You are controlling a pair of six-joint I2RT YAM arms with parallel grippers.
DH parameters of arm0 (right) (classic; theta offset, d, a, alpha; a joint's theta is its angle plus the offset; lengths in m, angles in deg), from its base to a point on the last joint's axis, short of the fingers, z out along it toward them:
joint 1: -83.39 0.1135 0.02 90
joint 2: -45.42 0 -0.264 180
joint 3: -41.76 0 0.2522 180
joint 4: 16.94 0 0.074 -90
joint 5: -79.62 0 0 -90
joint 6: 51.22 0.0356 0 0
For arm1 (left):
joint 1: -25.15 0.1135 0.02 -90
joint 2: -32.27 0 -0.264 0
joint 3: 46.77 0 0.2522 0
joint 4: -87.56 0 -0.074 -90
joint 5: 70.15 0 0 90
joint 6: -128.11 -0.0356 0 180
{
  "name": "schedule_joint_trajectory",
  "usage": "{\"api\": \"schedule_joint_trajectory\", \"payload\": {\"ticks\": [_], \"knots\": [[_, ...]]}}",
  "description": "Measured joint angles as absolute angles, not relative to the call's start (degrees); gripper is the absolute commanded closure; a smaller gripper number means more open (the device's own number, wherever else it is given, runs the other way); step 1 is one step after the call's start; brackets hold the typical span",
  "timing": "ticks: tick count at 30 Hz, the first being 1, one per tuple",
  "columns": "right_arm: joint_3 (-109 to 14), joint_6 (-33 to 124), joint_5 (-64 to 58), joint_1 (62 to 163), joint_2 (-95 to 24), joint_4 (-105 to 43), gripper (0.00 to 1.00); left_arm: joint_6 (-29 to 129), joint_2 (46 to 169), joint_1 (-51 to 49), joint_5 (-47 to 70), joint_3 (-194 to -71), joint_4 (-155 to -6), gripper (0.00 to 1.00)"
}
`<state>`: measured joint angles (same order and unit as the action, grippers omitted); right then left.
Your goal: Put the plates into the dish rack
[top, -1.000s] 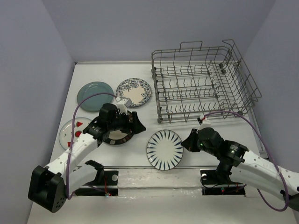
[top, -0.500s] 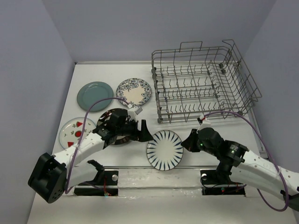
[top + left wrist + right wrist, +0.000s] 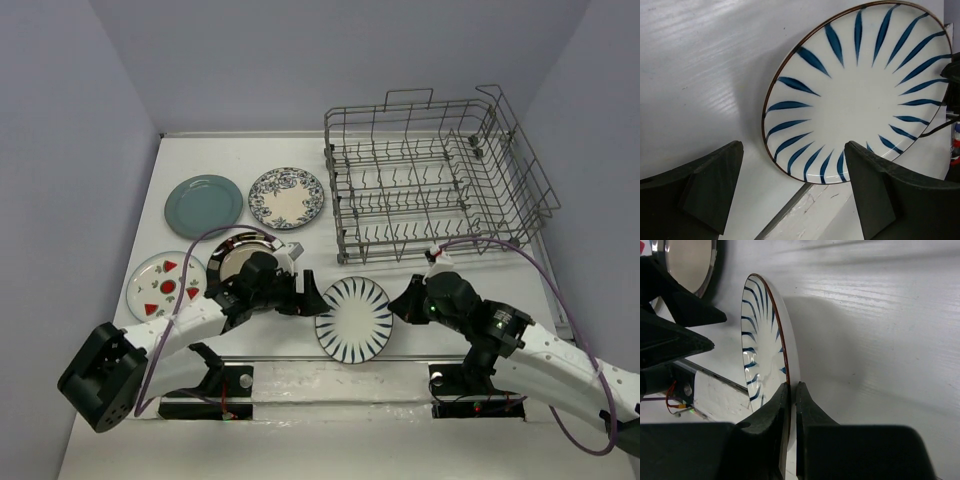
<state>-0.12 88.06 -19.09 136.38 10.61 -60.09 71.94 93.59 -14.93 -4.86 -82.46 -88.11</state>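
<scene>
Motion is all on the left: left gripper [image 3: 308,292], jaws spread wide and empty, has slid off the brown-rimmed plate [image 3: 238,258] (now mostly uncovered) to the left edge of the striped plate [image 3: 353,320], lower centre. Right gripper [image 3: 791,390] is clamped on that plate's rim. This looks like a right-to-left handover. Rack [image 3: 440,180], upper right, holds no plates.

5 plates: teal plate [image 3: 203,205], floral plate [image 3: 287,197], striped plate [image 3: 353,319], brown-rimmed plate [image 3: 234,260], red-marked plate [image 3: 160,284]. 1 dish rack [image 3: 435,180].
</scene>
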Motion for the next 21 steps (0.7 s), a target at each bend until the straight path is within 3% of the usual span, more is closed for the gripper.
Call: {"api": "schedule_joint_trajectory", "payload": {"ticks": [21], "knots": [[2.7, 88.5, -15.8, 134.8, 12.7, -58.6, 0.93, 78.0, 99.6, -16.0, -7.0, -73.9, -106.8, 0.06]]}}
